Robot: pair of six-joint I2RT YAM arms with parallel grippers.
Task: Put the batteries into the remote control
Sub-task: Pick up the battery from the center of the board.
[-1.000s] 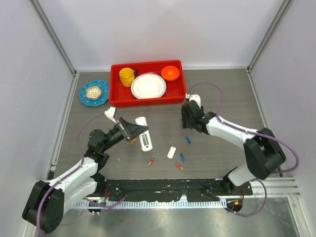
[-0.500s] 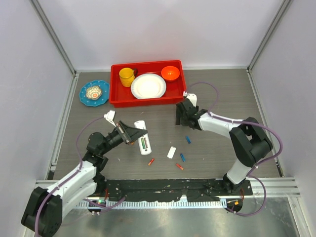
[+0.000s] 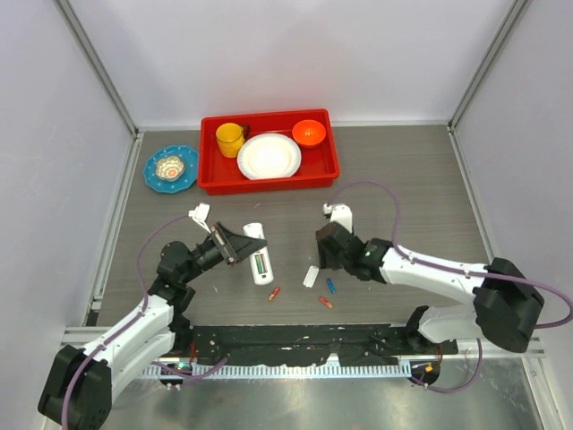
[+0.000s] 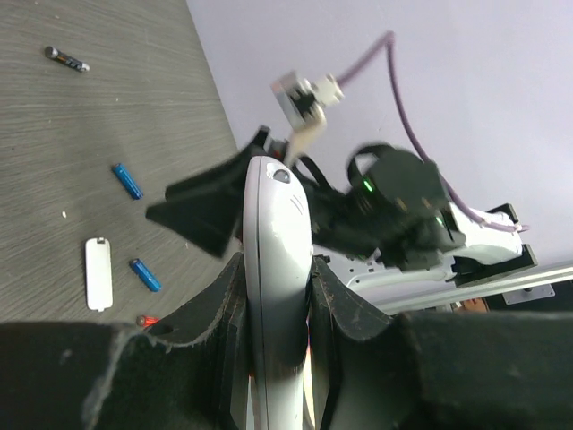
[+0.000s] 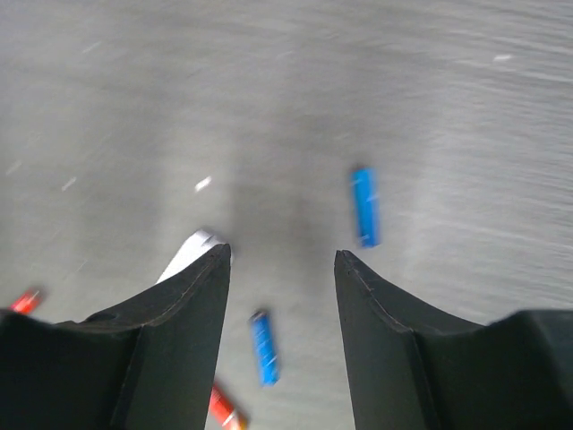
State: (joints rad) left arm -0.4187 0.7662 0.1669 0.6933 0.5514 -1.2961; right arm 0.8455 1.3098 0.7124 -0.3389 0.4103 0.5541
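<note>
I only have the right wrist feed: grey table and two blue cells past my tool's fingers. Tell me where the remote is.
Observer: The remote control is not on your side. It is clamped between the fingers of the left tool, over by the left arm.
Operator: Report the state of its battery recess.
Observer: In the top view the recess faces up with no cover on it. Something green sits inside, likely a cell, though it is too small to be sure.
</note>
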